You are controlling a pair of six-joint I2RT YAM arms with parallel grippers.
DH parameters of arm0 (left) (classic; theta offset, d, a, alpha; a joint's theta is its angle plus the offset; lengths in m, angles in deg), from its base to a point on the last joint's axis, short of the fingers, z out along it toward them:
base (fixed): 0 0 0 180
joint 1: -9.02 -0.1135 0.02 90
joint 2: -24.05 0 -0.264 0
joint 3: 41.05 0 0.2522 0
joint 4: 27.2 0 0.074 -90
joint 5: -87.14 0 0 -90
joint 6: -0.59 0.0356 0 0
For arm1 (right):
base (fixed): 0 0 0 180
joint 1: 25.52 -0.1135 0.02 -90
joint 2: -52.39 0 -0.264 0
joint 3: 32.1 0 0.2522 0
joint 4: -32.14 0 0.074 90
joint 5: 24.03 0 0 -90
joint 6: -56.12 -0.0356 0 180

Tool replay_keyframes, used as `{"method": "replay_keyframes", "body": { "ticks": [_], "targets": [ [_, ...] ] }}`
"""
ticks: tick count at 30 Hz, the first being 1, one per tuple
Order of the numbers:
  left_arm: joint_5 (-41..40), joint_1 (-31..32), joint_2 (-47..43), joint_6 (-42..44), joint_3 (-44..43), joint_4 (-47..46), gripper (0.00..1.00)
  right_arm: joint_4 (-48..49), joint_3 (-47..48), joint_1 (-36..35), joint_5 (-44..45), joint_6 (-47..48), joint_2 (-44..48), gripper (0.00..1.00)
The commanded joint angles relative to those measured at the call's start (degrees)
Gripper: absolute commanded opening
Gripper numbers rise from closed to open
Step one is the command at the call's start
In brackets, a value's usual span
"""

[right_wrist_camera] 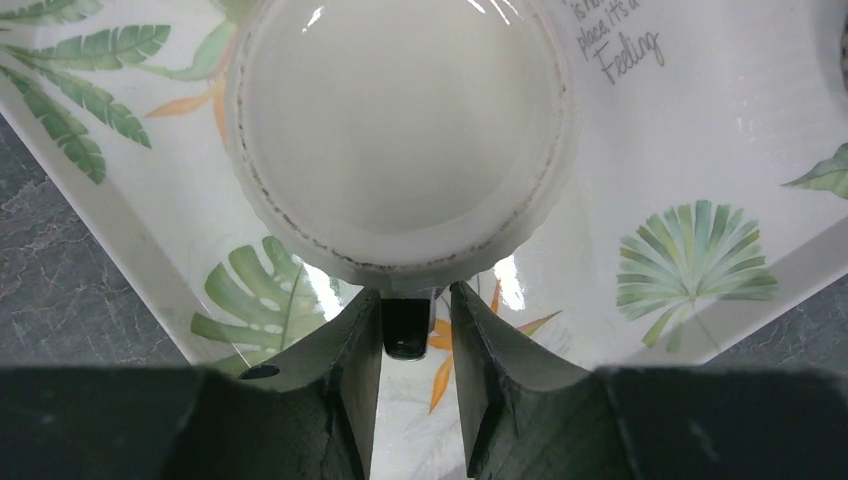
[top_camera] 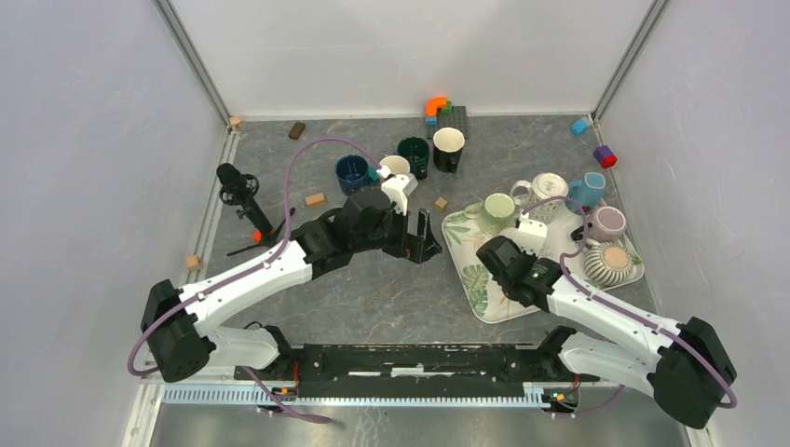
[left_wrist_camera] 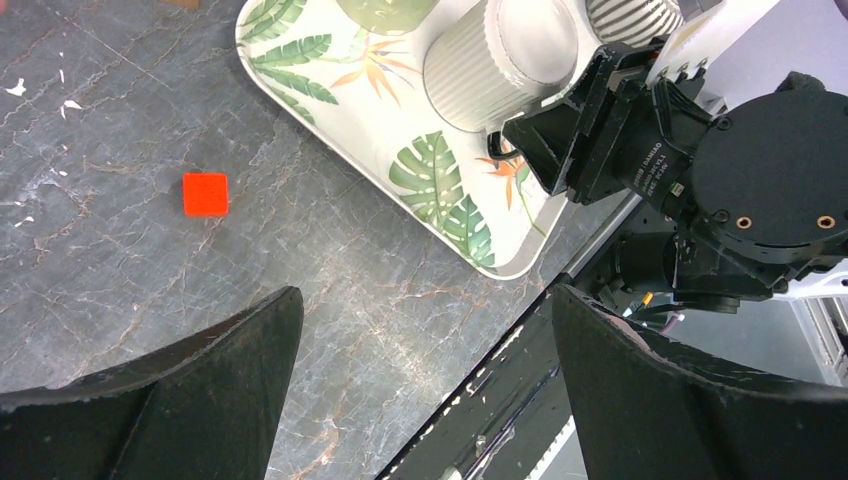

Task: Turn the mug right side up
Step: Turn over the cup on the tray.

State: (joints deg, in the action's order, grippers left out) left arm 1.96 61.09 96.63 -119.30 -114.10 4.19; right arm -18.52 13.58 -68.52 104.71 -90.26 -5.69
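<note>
target is the white ribbed mug [right_wrist_camera: 400, 130], sitting base-up on the leaf-print tray [top_camera: 484, 300], which lies at 3 o'clock on the tabletop [top_camera: 373, 289] in the top view. mug is toward the tray's 9 o'clock side, mostly hidden under my right arm in that view.

right gripper [right_wrist_camera: 408, 310] is at the mug's 6 o'clock in the wrist view. the jaws are drawn in to a narrow gap and are still closing on the handle. the handle itself is mostly hidden under the rim, so i can't confirm how deep the bite is.

left gripper [left_wrist_camera: 425, 295] has its jaws wide apart and holds nothing. it hovers over bare tabletop near the tray's edge, with a red block [left_wrist_camera: 205, 193] at about 10 o'clock from it.

my read: the grasp is still being made and the lift and flip come after.

how i'd do it well:
- make the clamp firm, because a handle-only hold lets the body swing once it leaves the tray
- lift straight up first, high enough that the rim clears the tray lip before any roll
- roll the wrist half a turn slowly and keep the mug over the tray
- watch the green mug [top_camera: 497, 212] at 12 o'clock and the striped mug [top_camera: 610, 264] at 3 o'clock. both are near, so no sideways drift
- set it down flat on a bare tray patch and only then release
- hold the left arm where it is, out of the swing path

main risk is the mug slipping or pivoting in the jaws mid-roll.
</note>
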Motion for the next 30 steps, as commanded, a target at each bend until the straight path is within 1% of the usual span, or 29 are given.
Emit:
{"method": "replay_keyframes", "body": {
  "ticks": [1,4,6,11,18,30],
  "targets": [
    [0.3,-0.5,-2.4,2.4,-0.7,-0.9,1.0,2.3,0.4,0.2,3.3,1.4,-0.2,0.32],
    [0.7,-0.7,-2.3,2.2,-0.6,-1.2,1.0,2.8,1.1,0.3,3.5,2.9,-0.6,0.21],
    [1.0,-0.7,-2.1,2.0,-0.8,-1.4,1.0,3.7,1.0,0.2,3.5,3.8,-0.1,0.16],
    [1.2,-0.7,-2.1,1.4,-0.8,-1.5,1.0,5.2,0.9,0.2,2.5,5.6,1.4,0.0],
    [1.9,-0.8,-2.3,-0.2,0.0,-2.2,1.0,5.6,2.2,0.2,0.7,7.4,2.4,0.0],
    [3.4,-1.9,-3.0,-2.8,1.5,-3.4,1.0,7.3,5.4,0.2,-3.2,11.0,7.2,0.0]
  ]
}}
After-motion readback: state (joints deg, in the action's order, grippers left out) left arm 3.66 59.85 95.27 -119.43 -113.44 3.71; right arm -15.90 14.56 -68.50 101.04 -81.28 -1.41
